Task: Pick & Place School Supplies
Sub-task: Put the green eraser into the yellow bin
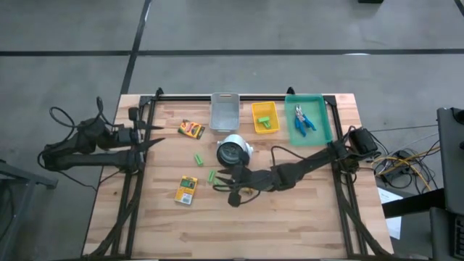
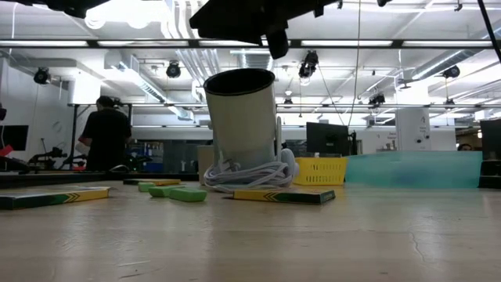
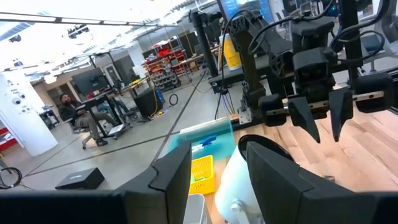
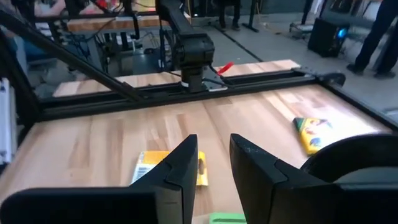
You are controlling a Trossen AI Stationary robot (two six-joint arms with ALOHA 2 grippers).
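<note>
Scissors (image 1: 304, 119) in teal tray (image 1: 322, 101)

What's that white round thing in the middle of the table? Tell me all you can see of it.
The white cylinder stands upright near the table's middle, just in front of the clear bin. From above it shows a dark, dial-like round top; from the side, plain smooth walls with a white cord coiled at its base. What it is I cannot tell.
</note>
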